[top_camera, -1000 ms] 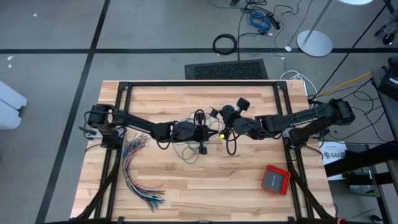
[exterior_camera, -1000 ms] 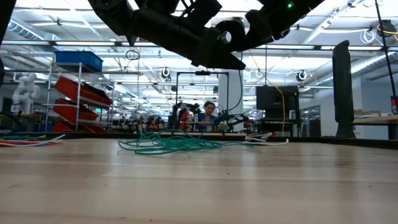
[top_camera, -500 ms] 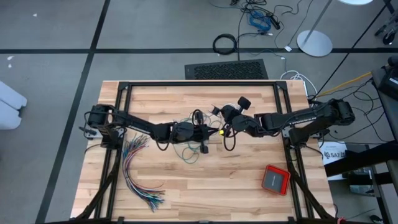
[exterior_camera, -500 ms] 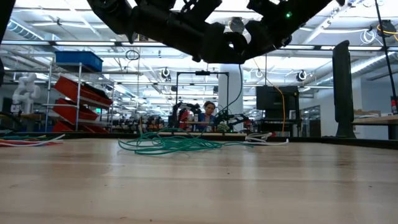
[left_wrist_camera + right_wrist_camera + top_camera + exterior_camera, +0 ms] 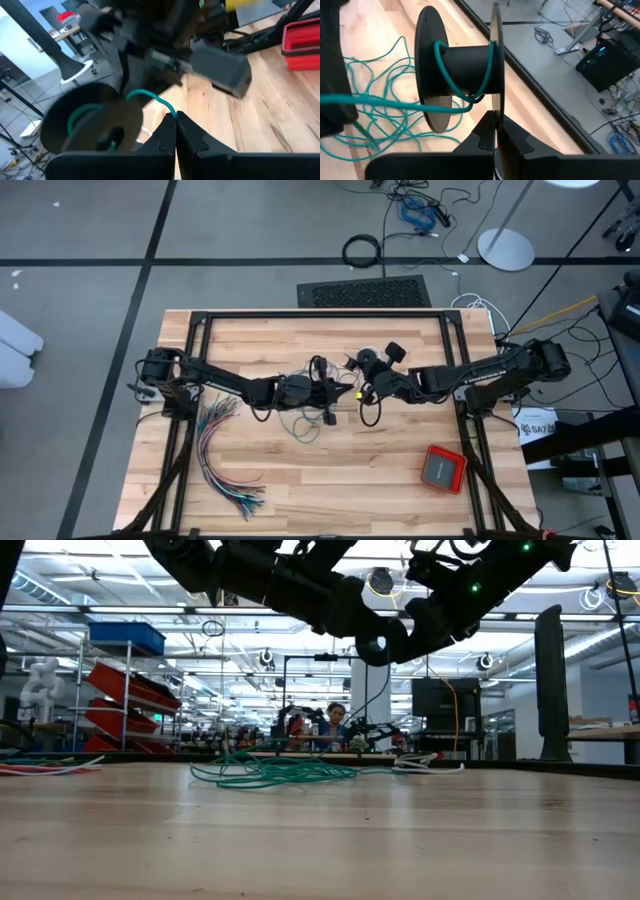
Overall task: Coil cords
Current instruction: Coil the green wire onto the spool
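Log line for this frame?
left hand: shut on green cord | right hand: shut on spool flange | cord: partly wound, rest loose on table

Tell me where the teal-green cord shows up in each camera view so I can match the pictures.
High view: teal-green cord loose near table centre, below the left arm's tip.
Low view: a flat tangle on the far tabletop.
Left wrist view: a strand running to the black spool.
Right wrist view: wound on the spool, loops on the wood.
Shared landmark: the spool.
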Robot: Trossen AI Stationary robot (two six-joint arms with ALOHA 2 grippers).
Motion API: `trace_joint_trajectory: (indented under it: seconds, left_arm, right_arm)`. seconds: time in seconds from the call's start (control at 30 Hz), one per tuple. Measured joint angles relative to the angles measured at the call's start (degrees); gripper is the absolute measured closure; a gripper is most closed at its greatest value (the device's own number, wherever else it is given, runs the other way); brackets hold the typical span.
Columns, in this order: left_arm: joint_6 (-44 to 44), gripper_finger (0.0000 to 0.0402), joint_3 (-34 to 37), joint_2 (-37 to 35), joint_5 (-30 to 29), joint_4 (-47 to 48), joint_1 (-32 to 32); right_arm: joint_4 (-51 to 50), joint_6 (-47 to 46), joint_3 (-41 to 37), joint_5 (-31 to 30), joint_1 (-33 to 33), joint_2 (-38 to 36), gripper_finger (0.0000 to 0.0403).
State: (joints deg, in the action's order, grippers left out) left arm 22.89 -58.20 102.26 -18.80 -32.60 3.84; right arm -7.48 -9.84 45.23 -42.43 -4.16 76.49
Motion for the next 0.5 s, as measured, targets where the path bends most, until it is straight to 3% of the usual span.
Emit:
trace_joint_trajectory:
  seconds: [0.27,0.5]
  left_arm:
    - [2.04,0.0402,-0.76,-0.97,-3.24,1.99,-0.01]
    - [4.61,0.0401,-0.76,-5.9,-8.19,9.55,-0.07]
  right_arm:
    - [-0.97,-0.33,-0.26,0.56,-0.44,0.0,0.0403]
    - [-5.46,-3.02,-0.26,0.3,-0.46,0.0,0.0403]
